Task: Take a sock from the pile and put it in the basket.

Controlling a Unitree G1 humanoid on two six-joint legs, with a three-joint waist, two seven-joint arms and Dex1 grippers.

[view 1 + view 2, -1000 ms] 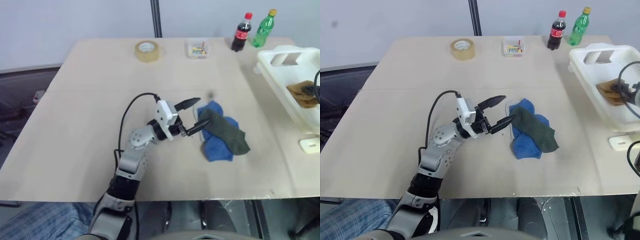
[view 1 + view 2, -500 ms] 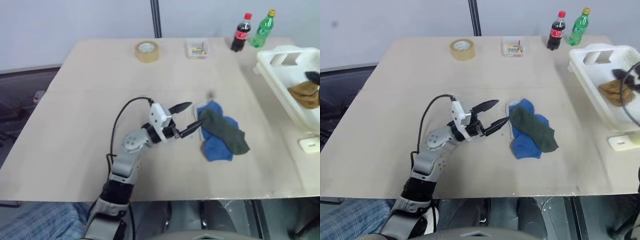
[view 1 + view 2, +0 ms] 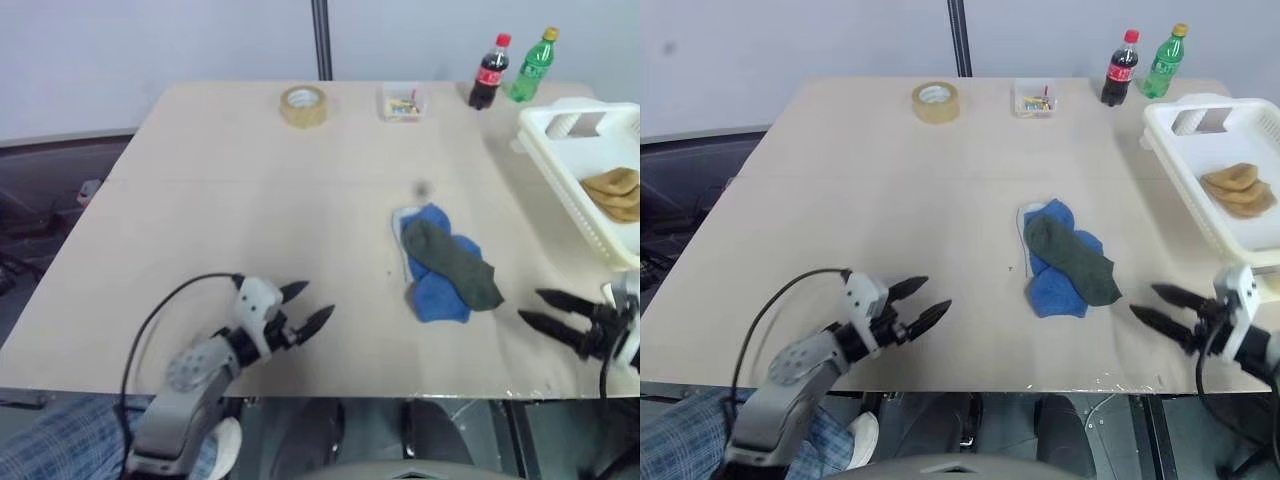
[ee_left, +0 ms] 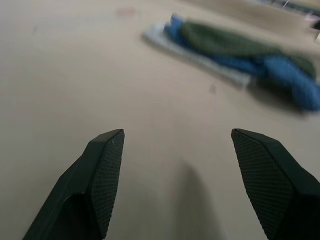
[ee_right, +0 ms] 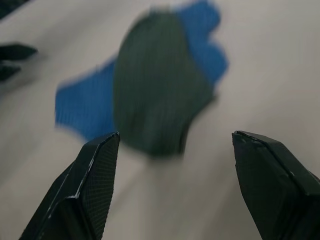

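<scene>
The pile [image 3: 445,265] lies mid-table: blue socks with a dark olive sock [image 3: 1072,260] across them, also seen from both wrists [image 4: 235,47] [image 5: 150,107]. The white slotted basket [image 3: 560,170] stands at the right edge with mustard socks [image 3: 612,192] inside. My left gripper [image 3: 306,308] hovers open near the front edge, well left of the pile, with nothing between its fingers. My right gripper [image 3: 535,308] is open and empty at the front right, pointing toward the pile.
A tape roll [image 3: 303,105], a small clear box [image 3: 403,101], a cola bottle [image 3: 487,72] and a green bottle [image 3: 530,66] stand along the table's far edge. A small white object [image 3: 1272,285] lies by the basket's near corner.
My left gripper drew back from the pile's left edge toward the front-left of the table. My right gripper left the basket and came down to the front right. The camera shifted slightly.
</scene>
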